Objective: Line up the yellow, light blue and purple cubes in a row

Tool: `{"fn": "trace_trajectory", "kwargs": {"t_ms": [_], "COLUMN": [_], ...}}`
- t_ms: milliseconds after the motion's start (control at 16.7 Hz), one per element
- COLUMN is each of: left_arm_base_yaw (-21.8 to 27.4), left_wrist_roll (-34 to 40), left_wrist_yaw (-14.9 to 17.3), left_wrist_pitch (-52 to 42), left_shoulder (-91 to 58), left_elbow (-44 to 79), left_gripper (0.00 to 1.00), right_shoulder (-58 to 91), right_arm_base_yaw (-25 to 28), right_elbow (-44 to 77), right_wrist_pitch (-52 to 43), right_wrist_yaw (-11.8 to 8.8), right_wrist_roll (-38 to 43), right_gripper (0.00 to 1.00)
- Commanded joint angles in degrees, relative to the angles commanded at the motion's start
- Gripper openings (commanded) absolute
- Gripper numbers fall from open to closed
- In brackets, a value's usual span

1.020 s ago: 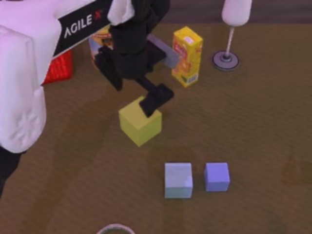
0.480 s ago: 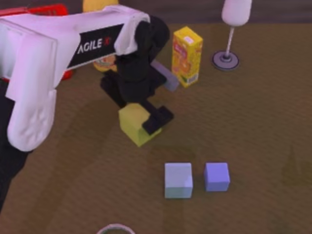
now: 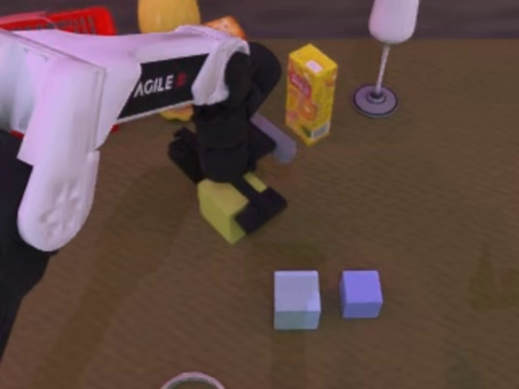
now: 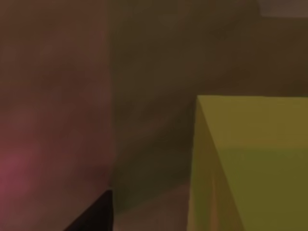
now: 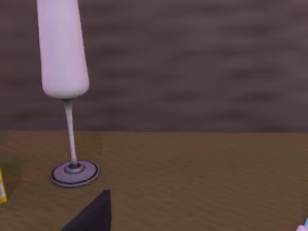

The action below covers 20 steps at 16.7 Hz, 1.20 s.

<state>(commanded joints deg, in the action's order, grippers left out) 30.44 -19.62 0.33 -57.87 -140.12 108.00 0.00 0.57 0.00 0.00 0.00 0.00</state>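
Note:
The yellow cube stands left of the table's middle, turned at an angle. My left gripper is down over it and open, one dark finger beside its right face and the other at its far left side. In the left wrist view the yellow cube is close up at the lower right, with a gap between it and the one fingertip that shows. The light blue cube and the purple cube sit side by side near the front. My right arm is out of the top view; one fingertip shows, well off centre.
A yellow juice carton stands just behind the left gripper. A tall stemmed glass is at the back right, also in the right wrist view. A red basket and an orange-yellow object lie at the back left. A white ring sits at the front edge.
My left arm has come down onto the yellow cube, so its fingers now straddle it and hide most of its top. The cubes have not moved.

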Motion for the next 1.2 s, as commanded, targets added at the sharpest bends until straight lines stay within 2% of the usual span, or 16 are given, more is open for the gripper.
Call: {"fn": "trace_trajectory", "kwargs": {"t_ms": [660, 1200], "left_arm_base_yaw": [0.0, -0.1], "left_wrist_roll": [0.0, 0.0], "left_wrist_yaw": [0.0, 0.1], "left_wrist_pitch": [0.0, -0.2], "left_shoulder": [0.0, 0.5], "left_elbow": [0.0, 0.0], "left_gripper": [0.02, 0.00], "right_shoulder": [0.0, 0.0], "right_arm_base_yaw": [0.0, 0.0], "right_elbow": [0.0, 0.0], "right_wrist_pitch": [0.0, 0.0], "right_wrist_yaw": [0.0, 0.0], "right_wrist_roll": [0.0, 0.0], "right_gripper": [1.00, 1.00]}}
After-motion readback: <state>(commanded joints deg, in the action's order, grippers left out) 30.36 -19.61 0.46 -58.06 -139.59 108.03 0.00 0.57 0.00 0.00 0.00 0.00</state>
